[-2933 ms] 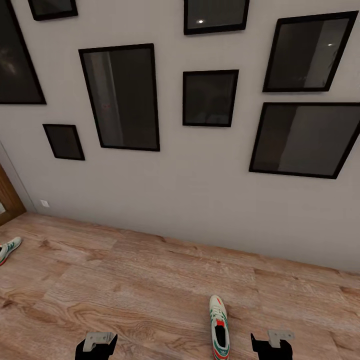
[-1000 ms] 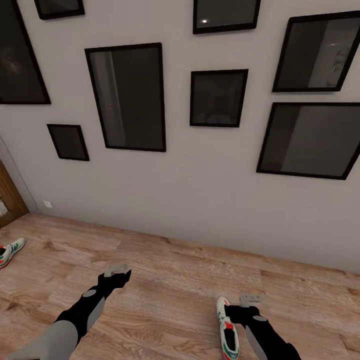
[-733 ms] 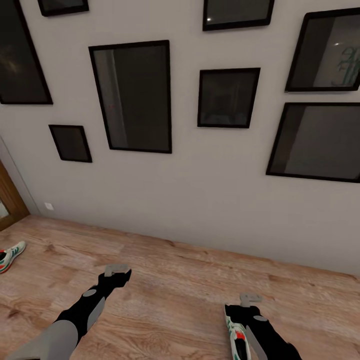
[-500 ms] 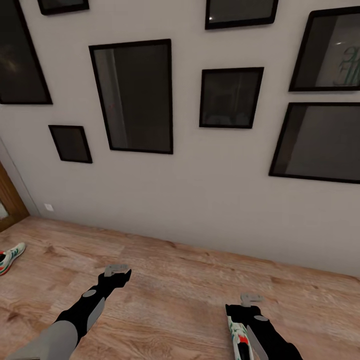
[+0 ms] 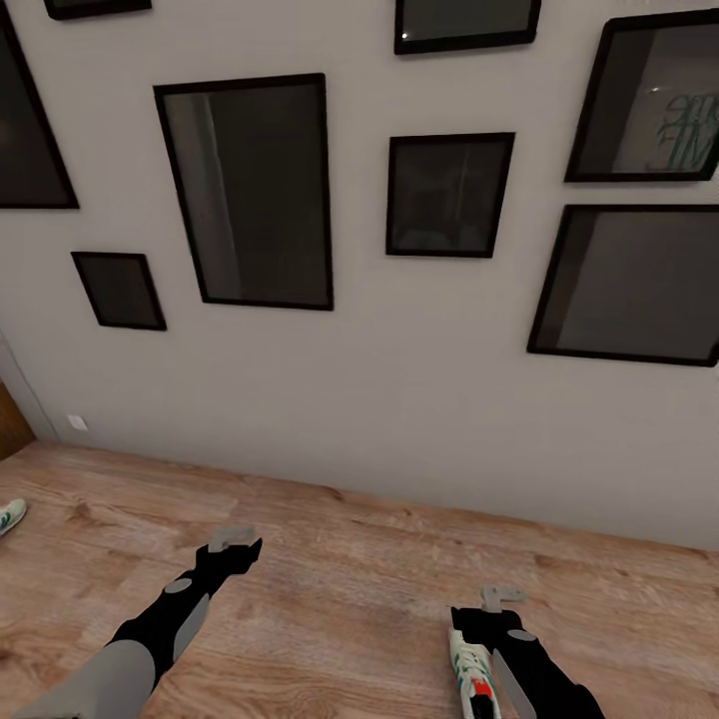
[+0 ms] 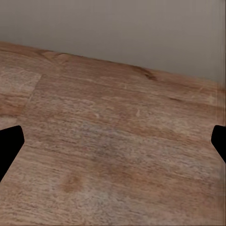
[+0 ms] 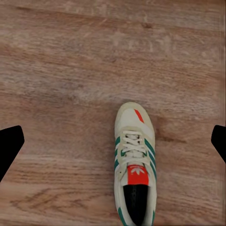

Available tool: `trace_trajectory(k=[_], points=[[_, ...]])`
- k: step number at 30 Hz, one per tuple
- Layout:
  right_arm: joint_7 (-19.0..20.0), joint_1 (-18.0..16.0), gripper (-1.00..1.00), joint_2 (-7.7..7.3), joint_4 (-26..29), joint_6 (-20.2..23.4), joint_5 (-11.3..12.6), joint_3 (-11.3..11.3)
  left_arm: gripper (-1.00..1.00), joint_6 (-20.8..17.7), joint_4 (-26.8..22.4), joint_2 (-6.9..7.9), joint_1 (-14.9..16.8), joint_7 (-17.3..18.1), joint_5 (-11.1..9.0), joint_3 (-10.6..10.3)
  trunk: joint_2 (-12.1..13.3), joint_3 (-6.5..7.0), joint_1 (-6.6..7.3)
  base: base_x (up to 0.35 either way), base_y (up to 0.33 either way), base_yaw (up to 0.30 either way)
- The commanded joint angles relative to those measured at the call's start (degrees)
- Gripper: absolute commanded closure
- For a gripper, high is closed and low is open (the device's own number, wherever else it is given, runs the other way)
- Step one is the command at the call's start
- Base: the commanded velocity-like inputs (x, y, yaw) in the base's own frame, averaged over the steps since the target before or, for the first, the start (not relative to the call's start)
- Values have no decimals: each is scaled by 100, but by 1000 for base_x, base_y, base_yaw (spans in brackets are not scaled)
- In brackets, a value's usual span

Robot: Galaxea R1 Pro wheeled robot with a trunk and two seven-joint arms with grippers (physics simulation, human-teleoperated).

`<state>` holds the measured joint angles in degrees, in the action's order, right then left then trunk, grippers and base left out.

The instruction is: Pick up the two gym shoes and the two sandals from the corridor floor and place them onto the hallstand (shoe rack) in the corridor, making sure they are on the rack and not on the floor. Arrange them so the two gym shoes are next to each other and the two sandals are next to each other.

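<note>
While the right arm hangs over the shoe: this is the reach for the first pick, nothing lifted yet.
Right gripper (image 7: 113,141): spread wide, empty; both dark fingertips sit at the far sides of the wrist view with the shoe between them.
Near gym shoe (image 7: 134,165): flat on the corridor floor (image 5: 350,589), sole down, toe toward the wall (image 5: 399,399), partly hidden under the right forearm in the head view.
Other gym shoe (image 5: 10,516): just a toe showing at the floor's left edge, well apart.
Left gripper (image 5: 232,544): hovering above bare planks, wide open, holding nothing.
Sandals and hallstand: not sighted from here.
Doing it well: I'd centre the jaws across the laced midfoot, since the shoe sits a little off-centre in the wrist view, then drop straight down and close on the firm side walls, not the soft tongue.
Risk: a pinch near the toe would likely let the heel swing.
</note>
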<state>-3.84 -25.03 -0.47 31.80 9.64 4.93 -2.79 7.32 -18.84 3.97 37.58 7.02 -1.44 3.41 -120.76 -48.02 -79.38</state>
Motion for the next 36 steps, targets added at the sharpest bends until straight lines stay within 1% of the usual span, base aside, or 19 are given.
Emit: trace_trajectory(k=[1, 3, 12, 20, 24, 28, 29, 30, 31, 32, 36], points=[[-37, -2, -100, -5, 12, 29, 52, -29, -100, 6, 4, -1, 18, 62, -18, 36, -2, -5, 1, 3, 0, -146], [-37, -2, -100, -5, 15, 29, 52, -29, -100, 2, 4, -3, 28, 74, -20, 36, -2, -5, 1, 2, 0, -84], [-37, -2, -100, -4, 23, 29, 52, -29, -100, -47, -31, -30, 69, 101, -27, 38, -363, -170, -197, 0, 0, -23], [-37, -2, -100, -6, 26, 29, 52, -29, -100, -93, -354, -41, 114, 99, -33, 37, -684, -361, -372, 0, 0, -3], [-37, -2, -100, -11, 27, 29, 47, -29, -100, -298, -742, -75, 176, 129, -37, 37, -845, -467, -460, 0, 0, 0], [-37, -2, -100, -16, 28, 29, 45, -29, -100, -677, -1064, -124, 204, 148, -34, 37, -1005, -575, -548, 0, 0, 0], [-37, -2, -100, -16, 28, 29, 45, -29, -100, -677, -1064, -124, 204, 148, -34, 37, -1045, -602, -570, 0, 0, 0], [-37, -2, -100, -19, 28, 29, 44, -29, -100, -848, -1206, -143, 211, 155, -33, 38, -1085, -629, -592, 0, 0, 0], [-37, -2, -100, -20, 28, 29, 44, -29, -100, -848, -1206, -143, 211, 155, -33, 38, -1125, -656, -614, 0, 0, 0], [-37, -2, -100, -21, 30, 29, 44, -29, -100, -977, -1333, -155, 206, 160, -33, 41, -1165, -683, -636, 0, 0, 0], [-37, -2, -100, -22, 37, 29, 43, -29, -100, -1113, -1519, -168, 175, 168, -32, 43, -1326, -791, -724, 0, 0, 0]])
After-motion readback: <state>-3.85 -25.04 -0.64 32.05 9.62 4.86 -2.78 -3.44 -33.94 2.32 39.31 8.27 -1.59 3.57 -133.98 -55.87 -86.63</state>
